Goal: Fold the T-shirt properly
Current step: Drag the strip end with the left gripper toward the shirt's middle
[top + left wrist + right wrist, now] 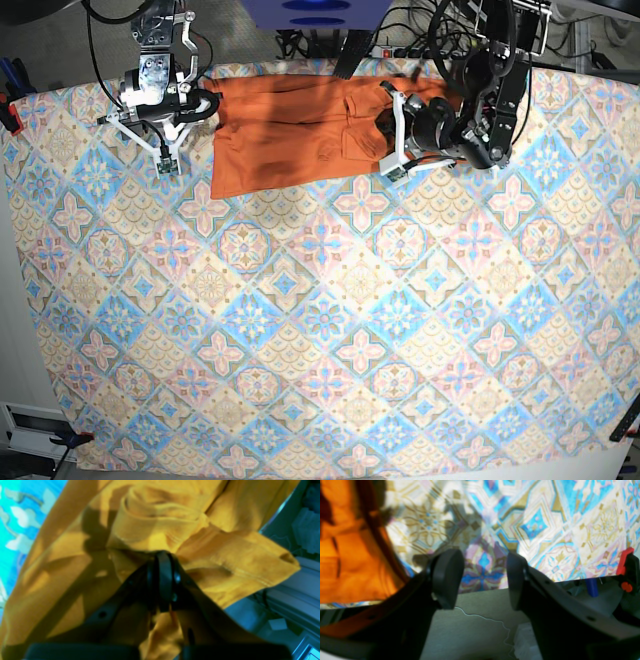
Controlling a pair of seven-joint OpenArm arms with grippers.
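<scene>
The orange T-shirt (290,140) lies spread along the table's far edge, with its right end bunched up. My left gripper (387,140) is at that bunched end. In the left wrist view the left gripper (162,562) is shut on a pinch of the T-shirt (225,555), and a hemmed sleeve hangs loose beside it. My right gripper (162,105) sits just off the shirt's left edge. The right wrist view shows the right gripper (482,580) open over bare tablecloth with nothing between the fingers. The T-shirt (347,562) is off to its left there.
The blue-and-beige patterned tablecloth (330,330) covers the whole table. A red clamp (623,562) grips the table edge near my right gripper, seen also as the red clamp (10,115) at the far left. Cables and equipment crowd the space behind the table.
</scene>
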